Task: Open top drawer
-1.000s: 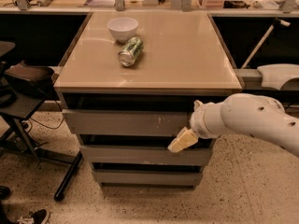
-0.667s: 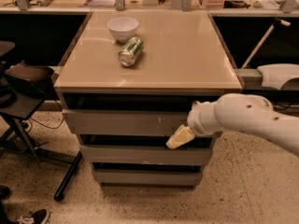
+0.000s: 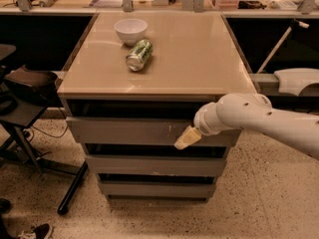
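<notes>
The top drawer (image 3: 124, 131) is the widest grey front just under the tan cabinet top (image 3: 199, 59), with small white scuff marks right of centre. It stands out a little beyond the two lower drawer fronts, with a dark gap above it. My white arm reaches in from the right. My gripper (image 3: 186, 138), with cream-coloured fingertips, is against the right part of the drawer's front, by its lower edge.
A white bowl (image 3: 130, 30) and a green can (image 3: 139, 55) lying on its side rest on the cabinet top. A black chair (image 3: 25, 91) and its base stand at the left. A counter with clutter runs along the back. A white robot part (image 3: 299, 79) is at the right.
My gripper and arm have shifted slightly left along the top drawer's front. The drawer's position looks unchanged.
</notes>
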`<state>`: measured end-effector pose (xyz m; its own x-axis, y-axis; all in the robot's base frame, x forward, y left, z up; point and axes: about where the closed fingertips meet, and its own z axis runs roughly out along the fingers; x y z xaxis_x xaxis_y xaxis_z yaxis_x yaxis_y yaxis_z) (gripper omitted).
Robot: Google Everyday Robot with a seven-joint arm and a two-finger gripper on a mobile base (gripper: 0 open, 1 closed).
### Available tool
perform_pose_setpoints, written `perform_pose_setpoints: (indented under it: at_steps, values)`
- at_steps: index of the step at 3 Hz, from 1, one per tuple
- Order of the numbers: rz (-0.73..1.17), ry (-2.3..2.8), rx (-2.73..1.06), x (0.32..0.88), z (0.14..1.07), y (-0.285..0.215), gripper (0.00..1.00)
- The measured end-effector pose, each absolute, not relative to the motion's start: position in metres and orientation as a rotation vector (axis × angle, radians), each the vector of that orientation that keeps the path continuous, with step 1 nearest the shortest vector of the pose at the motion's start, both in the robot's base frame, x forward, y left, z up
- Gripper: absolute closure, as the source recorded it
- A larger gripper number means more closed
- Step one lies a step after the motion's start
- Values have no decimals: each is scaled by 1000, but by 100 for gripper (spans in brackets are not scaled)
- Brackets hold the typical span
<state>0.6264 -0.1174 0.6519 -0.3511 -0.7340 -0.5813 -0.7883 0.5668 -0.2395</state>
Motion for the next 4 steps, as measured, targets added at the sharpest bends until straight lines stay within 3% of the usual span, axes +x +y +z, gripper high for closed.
perform_pose_setpoints:
  at_steps: [1,4]
  values:
    - [107,2146,-1212,626,652,-117,19]
    - [107,2155,-1201,604,652,-121,89]
